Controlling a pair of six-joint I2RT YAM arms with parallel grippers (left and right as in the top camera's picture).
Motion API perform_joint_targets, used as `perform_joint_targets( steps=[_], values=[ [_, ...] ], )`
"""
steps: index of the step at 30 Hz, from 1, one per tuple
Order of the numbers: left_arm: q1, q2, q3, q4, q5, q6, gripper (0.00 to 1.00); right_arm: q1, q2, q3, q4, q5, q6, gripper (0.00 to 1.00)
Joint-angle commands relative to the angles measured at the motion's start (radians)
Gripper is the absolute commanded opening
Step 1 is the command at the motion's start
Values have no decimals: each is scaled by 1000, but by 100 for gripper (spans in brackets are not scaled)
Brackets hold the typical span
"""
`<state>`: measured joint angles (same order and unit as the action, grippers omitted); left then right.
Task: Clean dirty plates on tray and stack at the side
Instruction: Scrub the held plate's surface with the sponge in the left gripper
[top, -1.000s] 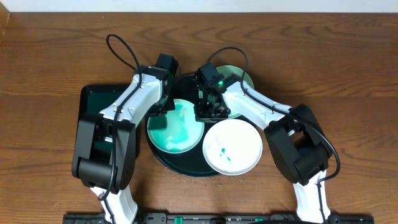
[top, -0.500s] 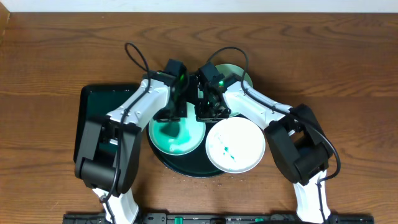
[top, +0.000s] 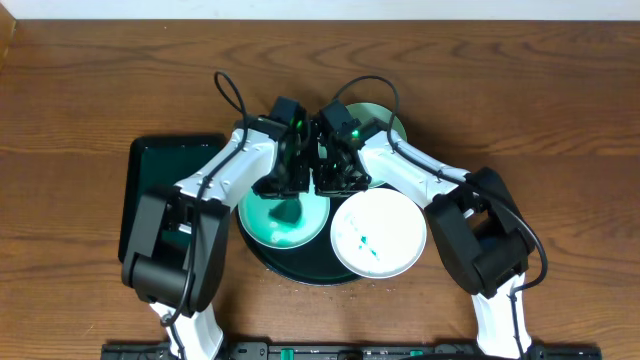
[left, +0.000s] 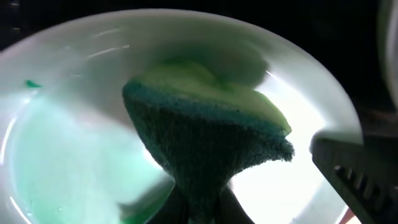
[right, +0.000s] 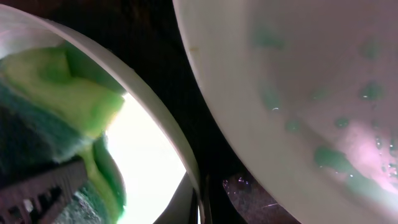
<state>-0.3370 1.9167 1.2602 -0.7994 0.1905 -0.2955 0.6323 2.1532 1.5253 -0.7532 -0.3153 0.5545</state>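
Rectangular dark green tray (top: 150, 165) — left, on wooden table (top: 560, 100).

The round tray (top: 300, 272) sits in the middle of the bench (top: 560, 120), with a rectangular tray (top: 150, 165) just beside it on the left. Three plates lie on the round tray. The left plate (top: 270, 228) has a sponge (left: 205, 130) in it. The front-right plate (top: 380, 235) reaches past the rim, and the rear plate (top: 378, 118) lies behind, at the back right.
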Motion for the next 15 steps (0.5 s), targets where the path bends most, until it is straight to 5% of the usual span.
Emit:
perform_joint_targets(
  steps=[1,9,15],
  values=[
    [68,61,-23,0,-72,-50,7,3,26,-10,5,11,13,1],
    [151,74,-22,-62,-208,-246,7,3,26,-10,6,11,13,1],
    [144,71,-21,-136,-211,-249,7,3,26,-10,9,11,13,1]
  ],
)
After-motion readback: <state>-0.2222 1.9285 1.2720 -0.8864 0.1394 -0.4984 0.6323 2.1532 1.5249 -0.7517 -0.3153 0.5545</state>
